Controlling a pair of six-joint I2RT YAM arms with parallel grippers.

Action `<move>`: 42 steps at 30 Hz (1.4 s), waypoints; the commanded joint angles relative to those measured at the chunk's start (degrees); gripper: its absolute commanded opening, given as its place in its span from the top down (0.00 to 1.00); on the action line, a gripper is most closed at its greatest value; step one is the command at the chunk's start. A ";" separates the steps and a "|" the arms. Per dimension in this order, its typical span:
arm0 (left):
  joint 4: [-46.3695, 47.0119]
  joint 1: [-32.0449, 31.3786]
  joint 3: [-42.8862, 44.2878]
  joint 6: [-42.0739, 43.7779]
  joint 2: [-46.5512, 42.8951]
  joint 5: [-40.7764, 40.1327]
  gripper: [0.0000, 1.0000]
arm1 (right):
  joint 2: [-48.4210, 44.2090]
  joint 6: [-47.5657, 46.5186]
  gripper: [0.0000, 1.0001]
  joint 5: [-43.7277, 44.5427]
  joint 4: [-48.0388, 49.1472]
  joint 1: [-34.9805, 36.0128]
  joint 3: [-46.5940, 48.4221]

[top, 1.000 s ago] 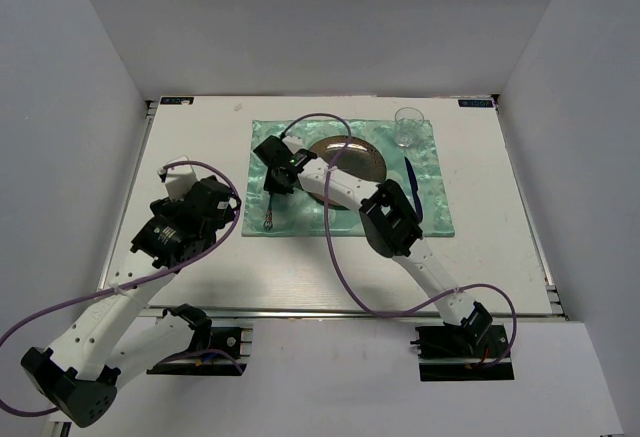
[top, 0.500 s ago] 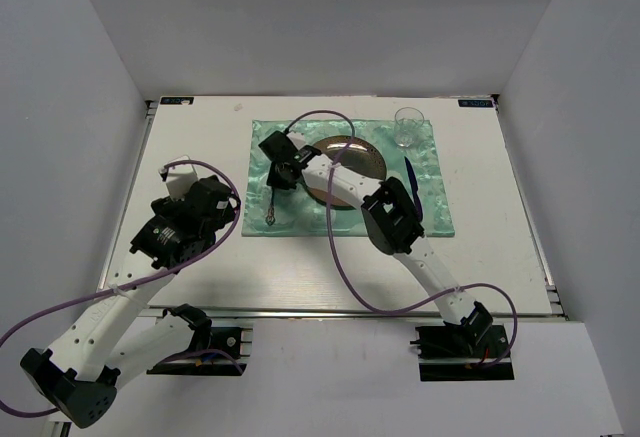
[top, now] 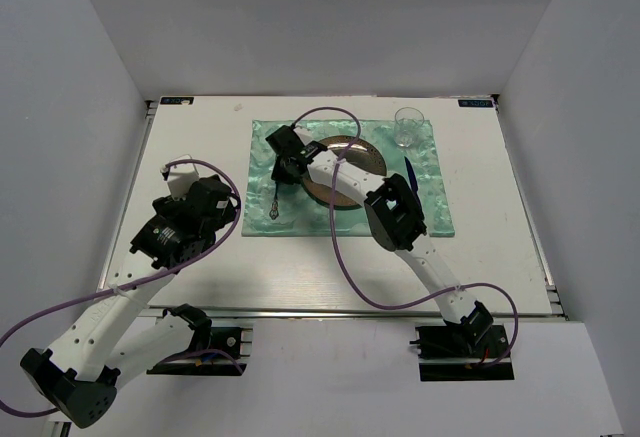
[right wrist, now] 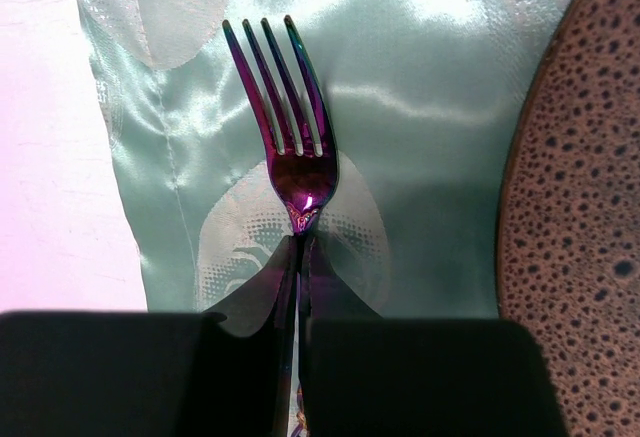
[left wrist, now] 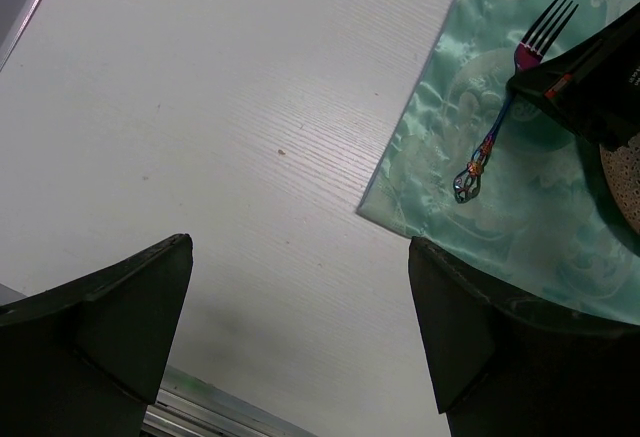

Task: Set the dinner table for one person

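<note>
- The table (top: 480, 247) is the big white top running out from the arm bases, with a green mat (top: 440, 219) lying on its far middle part.
- Already looks sorted: a brown speckled plate (top: 365, 157) in the middle of the mat and a clear glass (top: 408, 127) upright at the mat's far right corner.
- There's a dark blue utensil (top: 411, 187) just right of the plate. Too small to say whether it's a knife or a spoon.
- The step in hand is the fork (right wrist: 290, 127). It's over the left strip of the mat, beside the plate, tines pointing away from the arms.
- The right gripper (right wrist: 300, 287) is pinched tight on the fork's neck. I can't tell if the fork is lying flat or hanging just above the cloth.
- The left gripper (left wrist: 300, 247) has its jaws wide apart and holds nothing. It hangs over bare table left of the mat.
- My guess is it's nearly done. What's left is letting go of the fork and backing off, plus maybe another utensil if one is wanted, though I don't see a spare.
</note>
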 commanded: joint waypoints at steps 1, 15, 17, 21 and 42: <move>1.18 0.17 0.66 0.67 -0.82 0.01 0.02 | 1.95 -0.57 1.00 -0.88 1.98 0.04 1.58; 1.62 0.17 0.48 1.11 -1.00 0.54 0.02 | 0.38 1.27 0.82 -0.27 2.24 0.31 -1.05; 1.62 0.17 0.48 1.19 -1.00 0.71 0.02 | -0.85 1.36 0.71 0.08 2.77 0.48 -2.02; 1.80 0.17 0.39 1.02 -1.35 1.24 0.02 | -3.05 1.63 0.59 0.69 2.77 0.48 -2.29; -8.56 -0.36 9.00 -0.83 -4.78 -5.00 0.02 | -80.54 -23.24 0.11 29.52 -9.70 1.01 -62.57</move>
